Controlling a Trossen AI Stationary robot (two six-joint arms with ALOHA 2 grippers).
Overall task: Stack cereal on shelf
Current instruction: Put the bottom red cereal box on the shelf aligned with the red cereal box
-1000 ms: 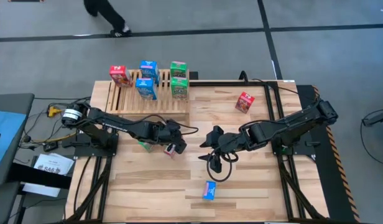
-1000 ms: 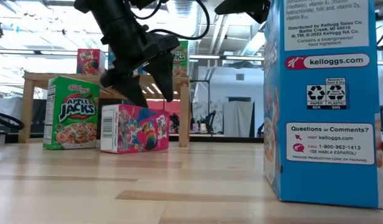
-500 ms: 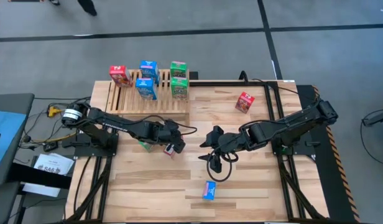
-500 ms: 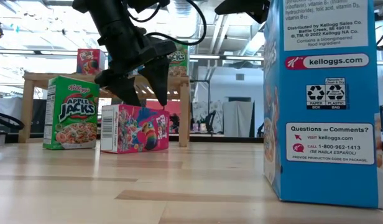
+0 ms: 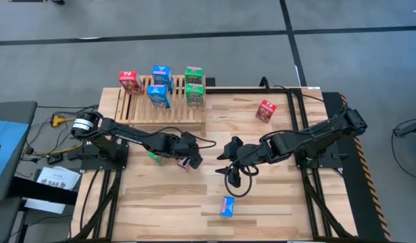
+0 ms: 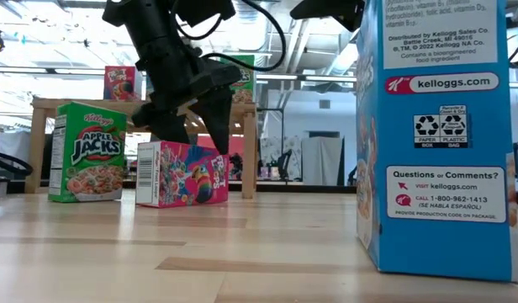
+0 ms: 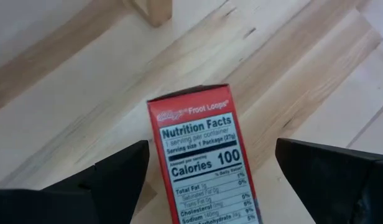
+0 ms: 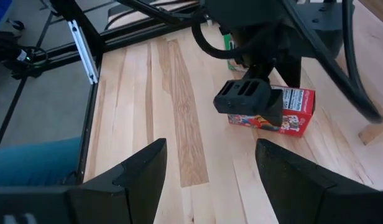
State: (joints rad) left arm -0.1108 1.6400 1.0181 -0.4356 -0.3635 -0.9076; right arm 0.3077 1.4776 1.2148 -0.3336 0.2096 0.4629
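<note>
A red cereal box (image 5: 186, 163) lies on its side at mid-table; it also shows in the low view (image 6: 182, 174) and in the left wrist view (image 7: 201, 162), nutrition panel up. My left gripper (image 5: 188, 159) hovers just over it, open, one finger on either side with gaps (image 7: 210, 149). A green box (image 6: 87, 151) stands upright beside it. The slatted wooden shelf (image 5: 144, 111) at the far left carries a red, two blue and two green boxes. My right gripper (image 5: 229, 154) waits open at mid-table, right of the red box.
Another red box (image 5: 265, 110) lies on the table at the far right. A blue box (image 5: 227, 206) stands near the front edge, close to the low camera (image 6: 444, 135). A cable loop (image 5: 234, 181) hangs below my right arm.
My left gripper has come down a little over the lying red box, staying open. The green box beside it has slid and turned slightly toward the table's left edge. The red box has stayed where it was.
</note>
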